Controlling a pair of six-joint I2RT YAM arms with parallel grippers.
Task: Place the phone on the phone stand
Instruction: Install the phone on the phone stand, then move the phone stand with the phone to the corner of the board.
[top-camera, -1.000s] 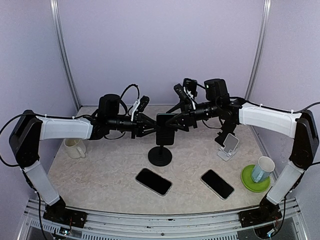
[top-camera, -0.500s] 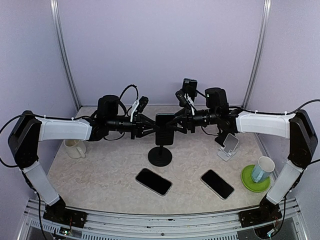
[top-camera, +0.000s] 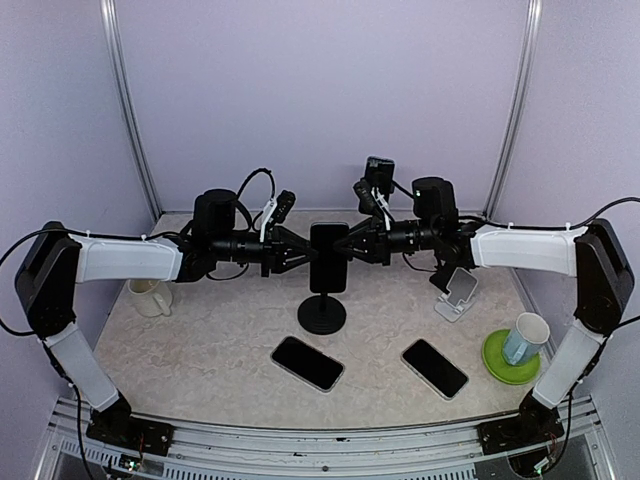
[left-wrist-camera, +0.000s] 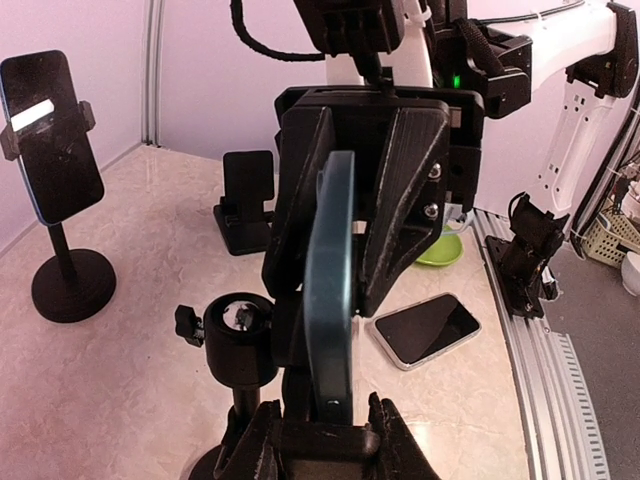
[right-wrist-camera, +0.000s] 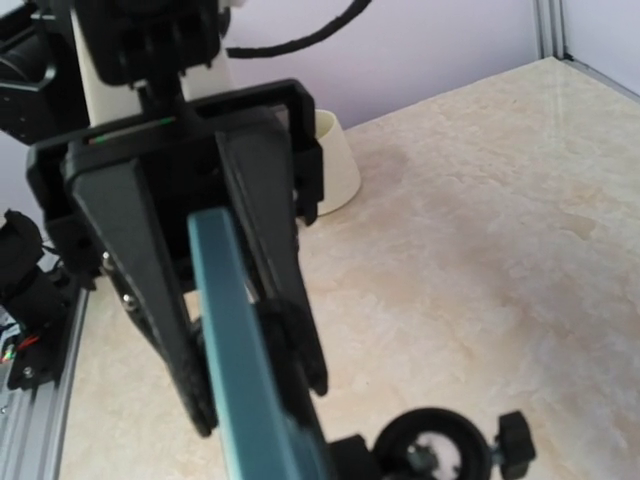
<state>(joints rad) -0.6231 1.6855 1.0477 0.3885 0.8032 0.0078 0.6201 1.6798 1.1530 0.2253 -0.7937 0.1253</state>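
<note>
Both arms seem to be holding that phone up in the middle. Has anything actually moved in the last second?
Yes. The right arm straightened and its tool settled level against the phone, which tilted slightly to face the camera more at the black stand. The left tool kept its grip from the other side. The two phones lying flat, the white stand and the cups stayed put.

Lilac walls (top-camera: 320, 90) enclose a beige marbled table (top-camera: 200, 340).
</note>
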